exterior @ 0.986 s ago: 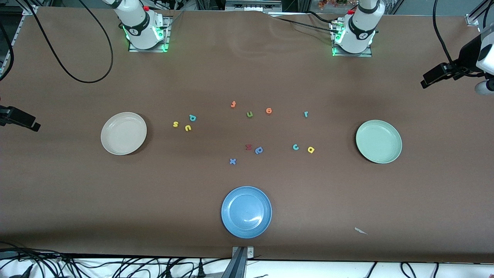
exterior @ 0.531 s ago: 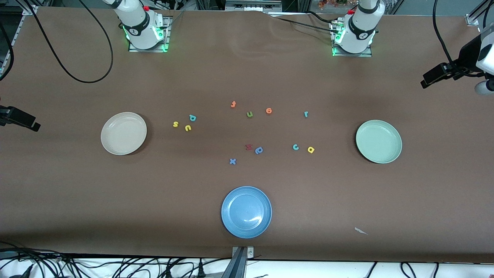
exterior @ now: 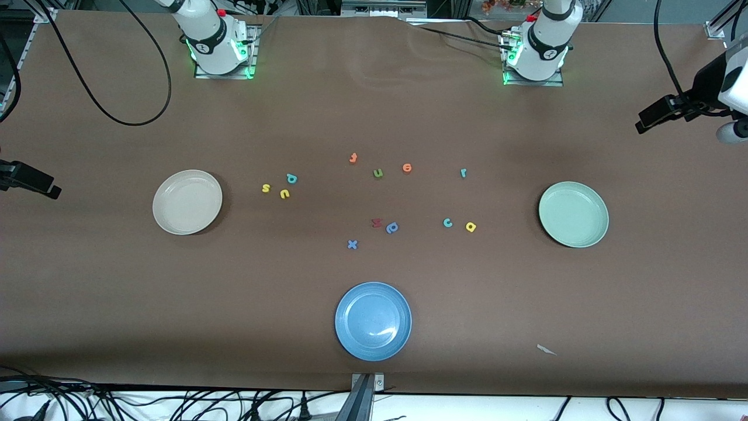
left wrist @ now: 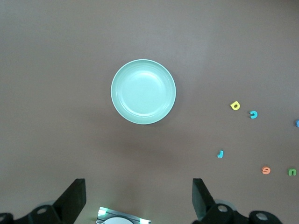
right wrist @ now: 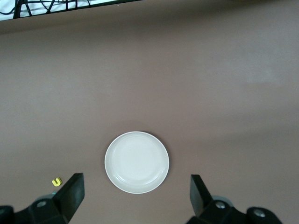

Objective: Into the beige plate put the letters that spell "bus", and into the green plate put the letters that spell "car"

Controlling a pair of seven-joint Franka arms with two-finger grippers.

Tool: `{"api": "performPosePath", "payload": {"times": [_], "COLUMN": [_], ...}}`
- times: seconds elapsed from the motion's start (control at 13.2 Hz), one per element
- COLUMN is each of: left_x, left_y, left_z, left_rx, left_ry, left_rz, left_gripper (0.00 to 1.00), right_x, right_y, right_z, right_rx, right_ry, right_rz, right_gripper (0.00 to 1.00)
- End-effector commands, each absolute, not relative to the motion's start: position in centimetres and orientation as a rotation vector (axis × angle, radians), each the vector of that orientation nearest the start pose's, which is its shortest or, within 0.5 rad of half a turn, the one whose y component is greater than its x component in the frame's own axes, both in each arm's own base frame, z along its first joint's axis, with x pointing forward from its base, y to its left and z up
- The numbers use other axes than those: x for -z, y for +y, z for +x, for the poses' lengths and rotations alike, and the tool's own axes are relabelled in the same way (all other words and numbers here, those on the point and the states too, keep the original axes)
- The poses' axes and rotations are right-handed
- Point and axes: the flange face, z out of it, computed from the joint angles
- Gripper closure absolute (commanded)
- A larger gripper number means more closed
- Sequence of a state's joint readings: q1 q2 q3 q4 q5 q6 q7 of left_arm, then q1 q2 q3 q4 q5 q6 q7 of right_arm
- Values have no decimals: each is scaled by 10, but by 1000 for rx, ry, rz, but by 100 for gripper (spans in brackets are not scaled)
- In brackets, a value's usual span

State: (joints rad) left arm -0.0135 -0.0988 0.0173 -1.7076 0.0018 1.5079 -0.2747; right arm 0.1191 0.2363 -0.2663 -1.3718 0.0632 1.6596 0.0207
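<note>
Front view: both arms wait high above a brown surface (exterior: 117,280) strewn with small foam letters, nothing in any plate.

Left gripper (left wrist: 139,203) hangs over the green plate (exterior: 573,214) at the frame's middle right, fingers (left wrist: 74,198) wide apart and empty; right gripper (right wrist: 135,200) hangs over the beige plate (exterior: 187,202) at middle left, fingers (right wrist: 72,193) likewise spread on nothing. Near the beige plate, toward the centre, lie the yellow s (exterior: 266,187), yellow u (exterior: 284,193) and teal b (exterior: 291,178) in a close cluster. Near the green plate lie the teal c (exterior: 447,223) just beside the yellow a (exterior: 471,227), with the teal r (exterior: 463,172) higher in the frame. A blue plate (exterior: 373,321) sits at lower centre, nearest the camera. Orange, green, red and blue letters lie scattered mid-frame.
</note>
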Motion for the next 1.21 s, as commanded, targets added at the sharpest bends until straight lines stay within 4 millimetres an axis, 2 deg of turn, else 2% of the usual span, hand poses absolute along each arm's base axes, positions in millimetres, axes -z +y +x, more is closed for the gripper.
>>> {"api": "performPosePath", "payload": {"times": [0.0, 0.15, 0.3, 0.45, 0.61, 0.91, 1.14], "left_x": [-616, -615, -616, -615, -615, -615, -616], "left_y": [-6, -6, -6, -6, -6, -6, -6], "left_z": [517, 517, 517, 517, 517, 517, 517], "left_rx": [-168, -170, -168, -170, -170, -173, -170], "left_ry": [-461, -469, -469, -469, -469, -471, -473], "left_rz": [-3102, -3100, -3101, -3099, -3100, -3099, -3100], "left_gripper": [0, 0, 0, 0, 0, 0, 0], "right_x": [-602, -601, -603, -604, -606, -617, -624], "right_y": [-68, -69, -85, -91, -91, -87, -69], "right_z": [624, 623, 620, 618, 615, 595, 595], "right_rx": [103, 100, 101, 101, 80, -25, 2], "right_ry": [253, 253, 293, 307, 304, 297, 265], "right_rz": [-3110, -3112, -3114, -3116, -3114, -3099, -3094], "right_gripper": [0, 0, 0, 0, 0, 0, 0]}}
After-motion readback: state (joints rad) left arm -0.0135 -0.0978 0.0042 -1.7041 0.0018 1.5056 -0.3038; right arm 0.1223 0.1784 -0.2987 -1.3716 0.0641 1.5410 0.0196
